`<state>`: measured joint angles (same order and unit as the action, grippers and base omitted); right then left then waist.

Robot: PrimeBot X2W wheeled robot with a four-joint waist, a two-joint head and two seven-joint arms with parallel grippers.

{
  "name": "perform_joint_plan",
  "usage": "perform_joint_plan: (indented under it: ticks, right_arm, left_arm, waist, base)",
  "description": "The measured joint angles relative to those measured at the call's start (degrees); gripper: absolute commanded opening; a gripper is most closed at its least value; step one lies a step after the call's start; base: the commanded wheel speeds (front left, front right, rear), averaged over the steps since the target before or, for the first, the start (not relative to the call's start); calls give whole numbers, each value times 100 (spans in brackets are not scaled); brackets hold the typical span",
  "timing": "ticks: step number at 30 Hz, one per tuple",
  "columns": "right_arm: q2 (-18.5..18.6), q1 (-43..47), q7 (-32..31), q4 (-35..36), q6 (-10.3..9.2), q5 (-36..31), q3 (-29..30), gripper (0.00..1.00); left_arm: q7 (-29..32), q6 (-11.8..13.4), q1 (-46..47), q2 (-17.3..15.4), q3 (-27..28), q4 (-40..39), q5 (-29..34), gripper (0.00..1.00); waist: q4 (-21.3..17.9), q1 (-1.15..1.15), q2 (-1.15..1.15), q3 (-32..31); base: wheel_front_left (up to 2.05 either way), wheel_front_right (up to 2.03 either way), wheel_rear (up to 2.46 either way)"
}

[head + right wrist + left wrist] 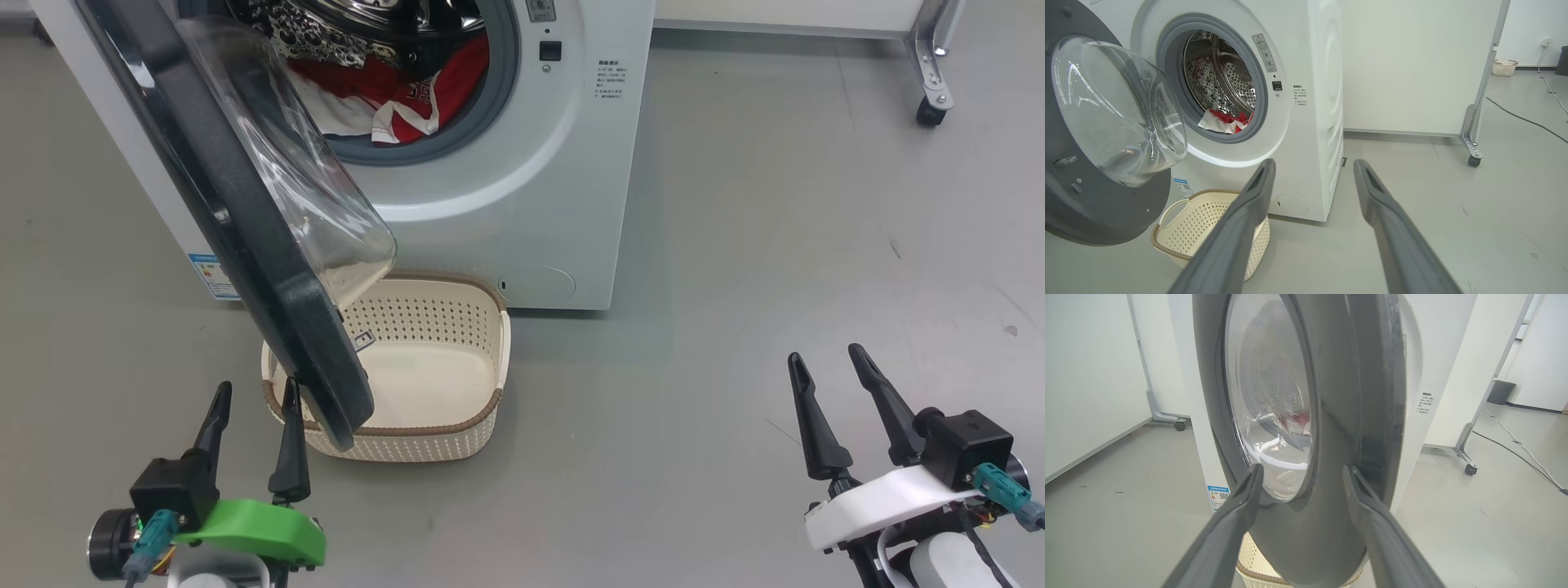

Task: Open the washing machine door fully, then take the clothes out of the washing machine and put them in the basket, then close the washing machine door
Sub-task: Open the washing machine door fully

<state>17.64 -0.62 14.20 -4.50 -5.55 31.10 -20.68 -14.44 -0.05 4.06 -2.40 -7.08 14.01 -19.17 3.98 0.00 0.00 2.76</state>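
Note:
The washing machine (pixel 522 180) (pixel 1310 114) stands ahead with its door (pixel 245 220) (pixel 1339 416) (pixel 1094 134) swung partly out over the basket. Red and white clothes (pixel 392 94) (pixel 1227 120) lie in the steel drum. The empty cream basket (pixel 482 343) (pixel 1175 228) sits on the floor right below the opening. My left gripper (pixel 255 394) (pixel 1302 473) is open, its fingertips just short of the door's lower rim edge. Far off at the lower right, my right gripper (pixel 826 358) (pixel 1312 165) is open, holding nothing.
Grey floor spreads to the right of the machine. A white panel on a castor foot (pixel 931 110) (pixel 1472 157) stands behind right. A cable (pixel 1527 118) trails on the floor, and a dark bin (pixel 1500 392) and a second small basket (pixel 1504 67) sit far back.

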Motion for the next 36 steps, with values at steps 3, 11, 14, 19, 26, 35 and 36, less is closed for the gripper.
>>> perform_joint_plan:
  ticks: [3, 11, 14, 19, 26, 35, 36]
  right_arm:
    - [-26, 0, 0, 8, 21, -2, 27, 100]
    - [-109, 6, 0, 8, 96, -81, 104, 100]
    - [-124, 13, 0, 8, 103, -114, 131, 100]
    - [-149, 27, 0, 7, 147, -199, 168, 100]
    - [-187, 48, 0, 2, 197, -247, 227, 100]
    - [-238, 77, 0, -9, 296, -301, 309, 100]
    - [-243, 80, 0, -12, 296, -301, 319, 100]
  left_arm:
    - [0, 0, 0, 0, -11, -1, 0, 100]
    - [0, 2, 0, 0, -22, -3, -26, 100]
    - [0, 3, 0, 0, -23, -5, -26, 100]
    - [0, 10, 0, 0, -31, -9, -26, 100]
    - [0, 26, 0, 0, -44, -16, -26, 100]
    - [0, 35, 0, 0, -62, -30, -26, 100]
    - [0, 36, 0, 0, -60, -32, -26, 100]
  waist:
    - [5, 0, 0, 12]
    - [11, 0, 0, 39]
    - [9, 0, 0, 47]
    - [6, 0, 0, 58]
    - [5, 0, 0, 75]
    - [9, 0, 0, 102]
    - [9, 0, 0, 106]
  base:
    - [0, 0, 0]
    - [0, 0, 0]
    - [0, 0, 0]
    - [0, 0, 0]
    - [0, 0, 0]
    - [0, 0, 0]
    - [0, 0, 0]
